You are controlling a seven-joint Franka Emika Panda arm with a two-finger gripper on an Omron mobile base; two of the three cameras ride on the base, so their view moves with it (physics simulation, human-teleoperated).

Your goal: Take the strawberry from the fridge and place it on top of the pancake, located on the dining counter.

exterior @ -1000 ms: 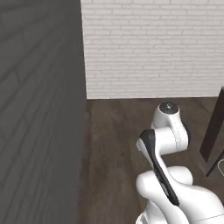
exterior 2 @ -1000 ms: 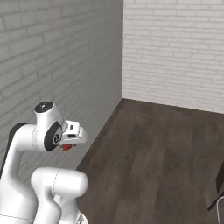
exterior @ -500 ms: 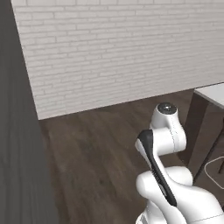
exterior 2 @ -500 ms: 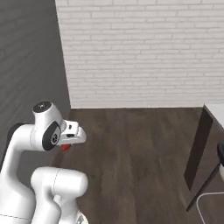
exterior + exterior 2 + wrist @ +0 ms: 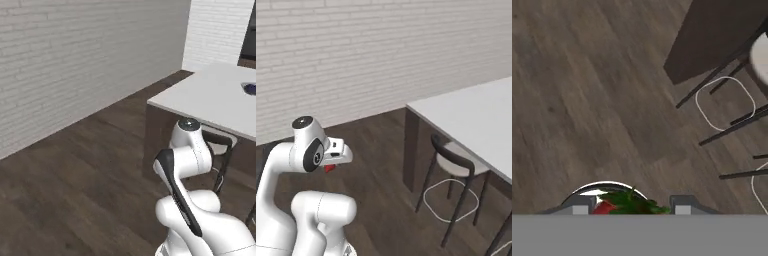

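Hand view shows the small red strawberry [image 5: 612, 205] pinched between the tips of the hand [image 5: 628, 205], above dark wooden floor. Ahead, the large white bench [image 5: 476, 120] nears; a jolt while driving could shake the fruit loose.

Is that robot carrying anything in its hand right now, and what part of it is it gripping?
Yes: the hand holds the strawberry between its two fingers, pinched at its sides near the green leafy top. In the right base view the red fruit peeks out under the hand.
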